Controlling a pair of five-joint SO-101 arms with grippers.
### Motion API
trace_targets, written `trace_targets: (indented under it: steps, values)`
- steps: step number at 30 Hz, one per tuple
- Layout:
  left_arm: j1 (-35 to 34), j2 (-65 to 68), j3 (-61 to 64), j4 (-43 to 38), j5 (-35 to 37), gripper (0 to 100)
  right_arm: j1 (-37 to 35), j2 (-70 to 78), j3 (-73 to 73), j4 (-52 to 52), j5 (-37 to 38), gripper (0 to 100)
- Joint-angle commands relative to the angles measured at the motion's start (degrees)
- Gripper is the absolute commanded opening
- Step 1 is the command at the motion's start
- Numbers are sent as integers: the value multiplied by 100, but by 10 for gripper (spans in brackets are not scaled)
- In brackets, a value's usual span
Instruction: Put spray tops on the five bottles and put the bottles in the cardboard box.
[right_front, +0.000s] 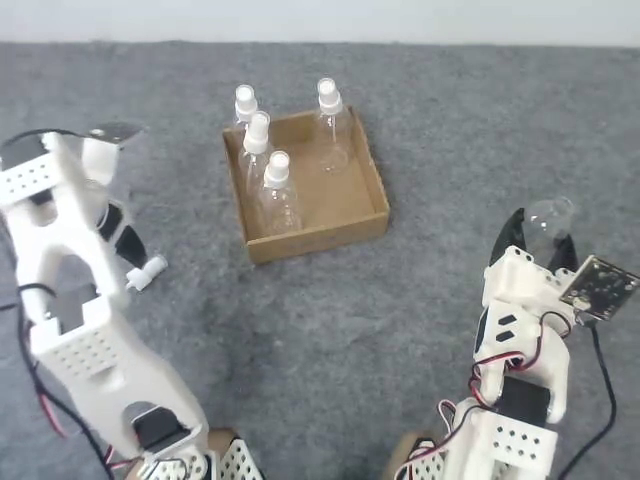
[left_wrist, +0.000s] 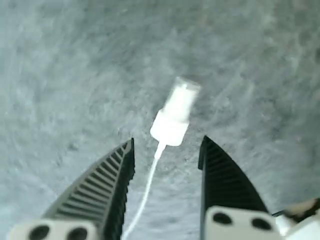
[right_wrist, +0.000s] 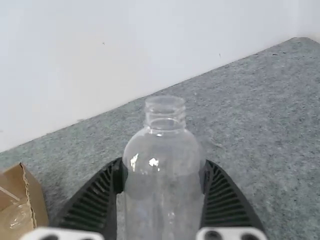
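Observation:
A white spray top (left_wrist: 175, 116) with its thin tube lies on the grey carpet, just ahead of my left gripper (left_wrist: 167, 144). That gripper is open, one finger on each side of the tube. The same spray top (right_front: 147, 272) lies left of the cardboard box (right_front: 320, 232). My right gripper (right_wrist: 162, 169) is shut on a clear, uncapped bottle (right_wrist: 164, 131) and holds it upright. This bottle (right_front: 549, 215) is at the right of the table. Several capped bottles stand in the box, among them one at the back right (right_front: 330, 125) and one near the front (right_front: 278, 195).
The carpet between the box and the two arm bases is bare. A pale wall runs along the far edge of the table. The left arm's white body (right_front: 70, 300) rises over the left side.

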Motion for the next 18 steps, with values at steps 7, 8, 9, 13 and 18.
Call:
trace_targets:
  steps: [7,8,9,13,18]
  values:
    - [431,-88,101,202,-1495,192,-66,-127,-18,-259,123,69]
    - [466,-79,119,193,-1495,192,-66,-127,-18,-259,123,69]
    - [492,-70,119,193,-1495,192,-66,-127,-9,-259,123,69]
    - [563,325,84,114,-1503,191,-66,-145,53,-321,123,69]
    - [571,923,75,-316,-1503,161,-66,-145,53,-321,123,69]
